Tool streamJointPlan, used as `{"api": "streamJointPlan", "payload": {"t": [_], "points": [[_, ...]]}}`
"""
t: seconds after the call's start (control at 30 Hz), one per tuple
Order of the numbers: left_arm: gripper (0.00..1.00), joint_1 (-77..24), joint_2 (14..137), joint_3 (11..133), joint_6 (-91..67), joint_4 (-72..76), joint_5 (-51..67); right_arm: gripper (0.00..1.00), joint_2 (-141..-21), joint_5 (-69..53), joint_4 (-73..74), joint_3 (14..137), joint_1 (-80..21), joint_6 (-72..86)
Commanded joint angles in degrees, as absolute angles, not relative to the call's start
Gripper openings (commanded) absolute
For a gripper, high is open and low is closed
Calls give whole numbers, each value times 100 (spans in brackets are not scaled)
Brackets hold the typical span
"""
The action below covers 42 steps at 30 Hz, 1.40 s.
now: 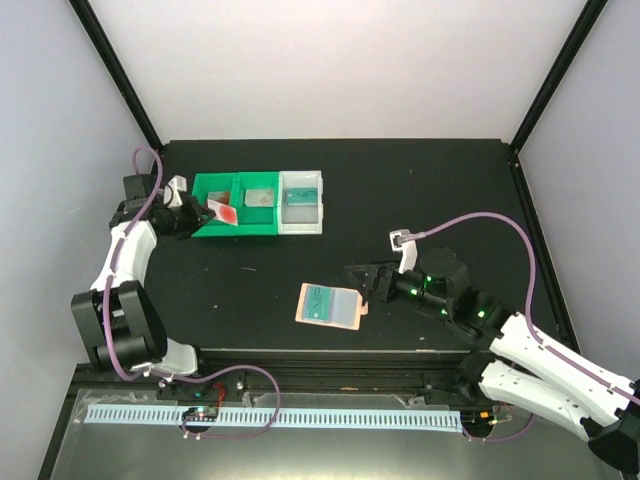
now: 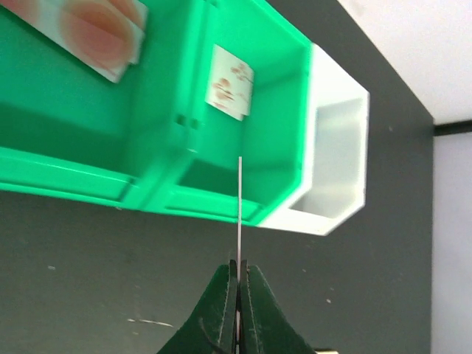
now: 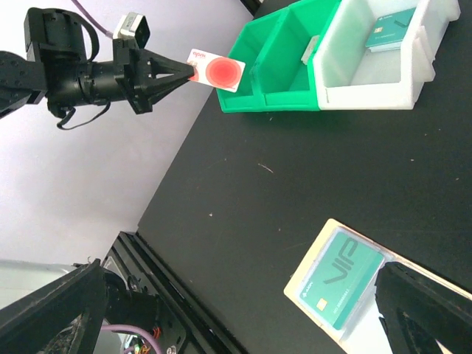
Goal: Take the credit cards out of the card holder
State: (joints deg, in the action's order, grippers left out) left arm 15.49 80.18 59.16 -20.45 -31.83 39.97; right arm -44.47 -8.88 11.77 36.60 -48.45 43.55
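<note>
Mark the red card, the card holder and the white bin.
red card (image 3: 217, 72), right wrist view, its red disc.
card holder (image 3: 313, 258), right wrist view, tan border.
white bin (image 1: 302, 225), top external view, near wall.

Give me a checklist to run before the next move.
1. Left jaws shut on the red card: ok.
2. Red card over the green bin: ok in the top view; height above it, cannot tell.
3. Right jaws open: ok.
4. Right jaws beside the wallet, touching nothing: ok.
5. Wallet emptied: not ok, a teal card lies in it.
6. More cards under the teal card: cannot tell.
</note>
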Motion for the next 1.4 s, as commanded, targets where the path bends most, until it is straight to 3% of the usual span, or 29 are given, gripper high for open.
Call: {"api": "streamJointPlan", "payload": {"t": [0.0,0.57,1.37], "points": [[2,1788,8386,6540,-1626,-3551,3595,100,-4377,-816,952,3587,-4833,4270],[2,1898,10329,8653,-1105,-3811,3204,100,-4386,-817,933,3753,-4833,3958],[2,1634,11589,8849,-1584,-2821,3727,100,-4431,-715,843,3725,-4832,4131]]}}
